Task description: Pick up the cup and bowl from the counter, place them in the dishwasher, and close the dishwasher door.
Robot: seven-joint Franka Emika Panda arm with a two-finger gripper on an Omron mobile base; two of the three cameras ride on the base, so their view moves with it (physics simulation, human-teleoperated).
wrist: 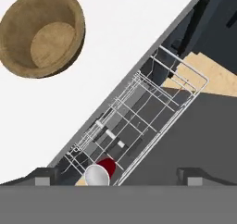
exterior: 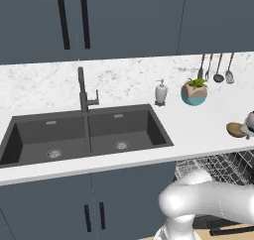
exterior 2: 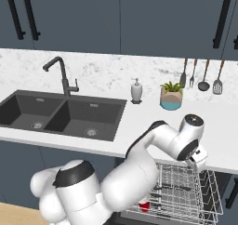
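The brown wooden bowl stands upright on the white counter, close to its front edge; it also shows at the right edge of the left base view. My gripper hangs open and empty above the counter's edge, beside the bowl and apart from it, and is seen over the rack. The dishwasher's silver wire rack is pulled out below. A dark red cup with a pale mouth lies in the rack's corner. The dark grey dishwasher door lies open under the rack.
A dark double sink with a faucet sits to the left. A white soap bottle and a tan-and-teal plant pot stand by the wall, with utensils hanging behind. Blue-grey cabinets run under the counter.
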